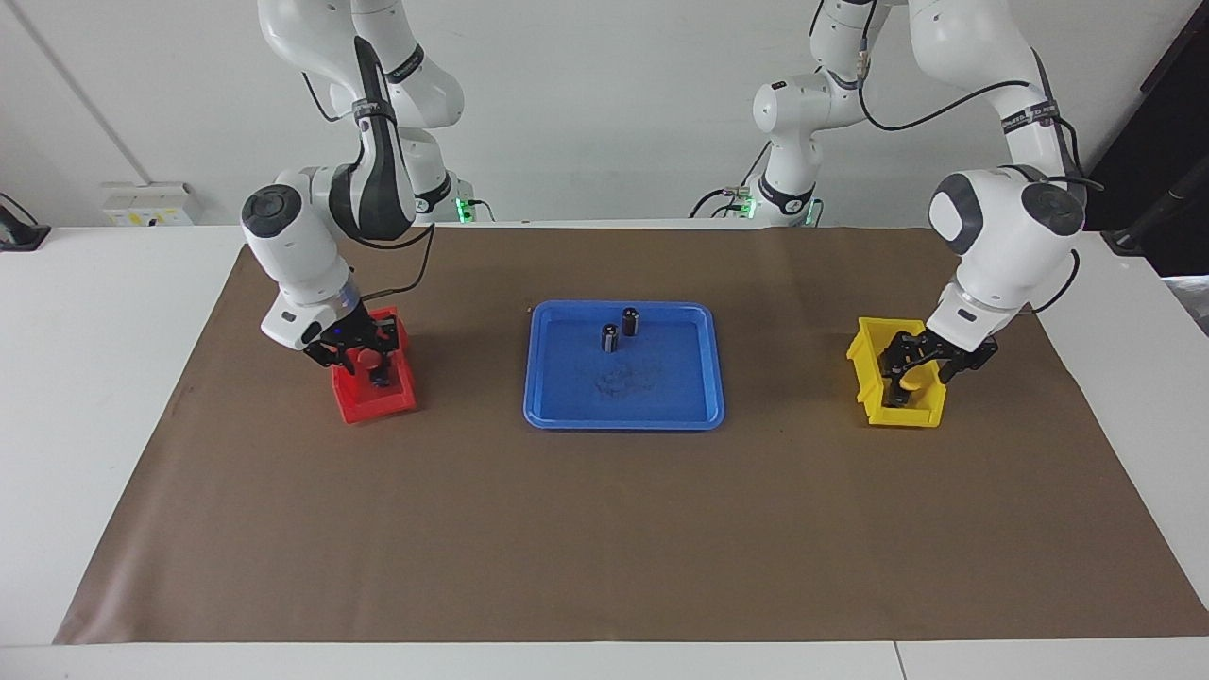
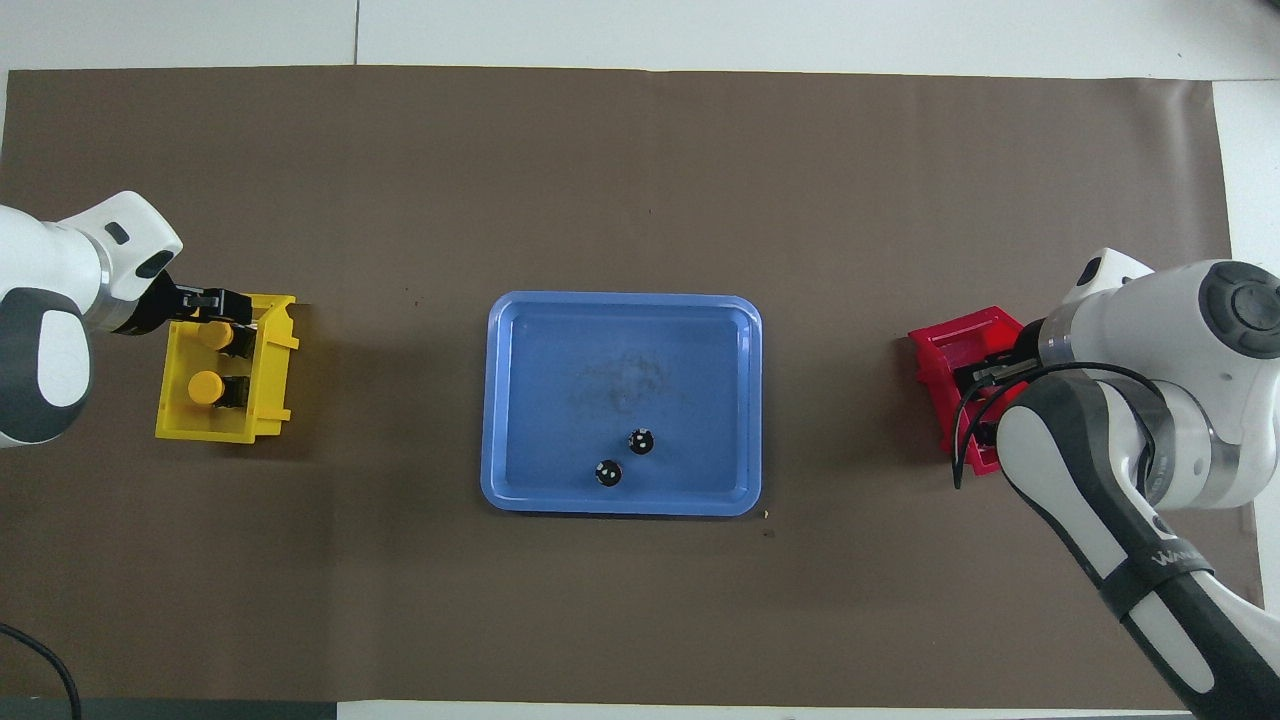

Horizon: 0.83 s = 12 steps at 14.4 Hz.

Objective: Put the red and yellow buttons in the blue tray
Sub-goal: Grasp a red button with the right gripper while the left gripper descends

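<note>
overall, from the facing view, the blue tray (image 1: 624, 412) sits mid-bench on the brown mat (image 1: 604, 529), with two dark capless cylinders (image 1: 621, 330) standing in its part nearer the robots. the right claw (image 1: 357, 357) is down in the red bin (image 1: 375, 401) at the right arm's end, part open over a red button (image 1: 363, 358). the left claw (image 1: 909, 376) is down in the yellow bin (image 1: 894, 408) at the left arm's end, open over a yellow button (image 1: 907, 384).

seen from overhead, the left claw (image 2: 222, 318) is open over the yellow button (image 2: 214, 333) in the yellow bin (image 2: 225, 425); a second yellow button (image 2: 206, 385) lies nearer the robots in the same bin. the right claw's tips are hidden by its own arm over the red bin (image 2: 940, 350). the blue tray (image 2: 620, 310) holds only the cylinders (image 2: 624, 456).
</note>
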Motion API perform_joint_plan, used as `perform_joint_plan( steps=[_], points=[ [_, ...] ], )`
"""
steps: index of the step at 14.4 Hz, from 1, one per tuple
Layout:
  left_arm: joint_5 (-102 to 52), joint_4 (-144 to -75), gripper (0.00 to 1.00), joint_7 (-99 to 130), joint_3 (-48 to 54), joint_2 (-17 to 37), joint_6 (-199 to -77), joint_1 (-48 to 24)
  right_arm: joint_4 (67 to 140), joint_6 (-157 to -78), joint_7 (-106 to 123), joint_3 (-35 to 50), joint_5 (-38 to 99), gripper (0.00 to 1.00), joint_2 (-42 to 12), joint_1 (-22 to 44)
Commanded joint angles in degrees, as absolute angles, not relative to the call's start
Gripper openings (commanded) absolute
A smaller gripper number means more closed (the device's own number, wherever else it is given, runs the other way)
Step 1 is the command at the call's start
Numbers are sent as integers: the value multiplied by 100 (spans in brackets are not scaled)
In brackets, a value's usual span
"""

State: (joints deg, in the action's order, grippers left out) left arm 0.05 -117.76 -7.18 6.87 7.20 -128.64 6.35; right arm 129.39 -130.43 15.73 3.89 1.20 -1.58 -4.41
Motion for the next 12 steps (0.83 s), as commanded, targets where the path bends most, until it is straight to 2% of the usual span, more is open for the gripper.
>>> perform_joint_plan(
  steps=[1, 4, 8, 12],
  points=[
    [35, -11857, 80, -650, 633, 773, -13148, 641, 13192, -13140, 1758, 431, 211, 61, 53, -580],
    [35, -11839, 80, -633, 642, 782, -13148, 668, 13210, -13131, 1758, 431, 220, 59, 62, -571],
    [35, -11874, 74, -633, 633, 765, -13096, 694, 13228, -13122, 1749, 431, 220, 53, 70, -571],
    [35, -12023, 74, -642, 633, 712, -13078, 703, 13193, -13061, 1749, 431, 211, 31, 70, -563]
  ],
)
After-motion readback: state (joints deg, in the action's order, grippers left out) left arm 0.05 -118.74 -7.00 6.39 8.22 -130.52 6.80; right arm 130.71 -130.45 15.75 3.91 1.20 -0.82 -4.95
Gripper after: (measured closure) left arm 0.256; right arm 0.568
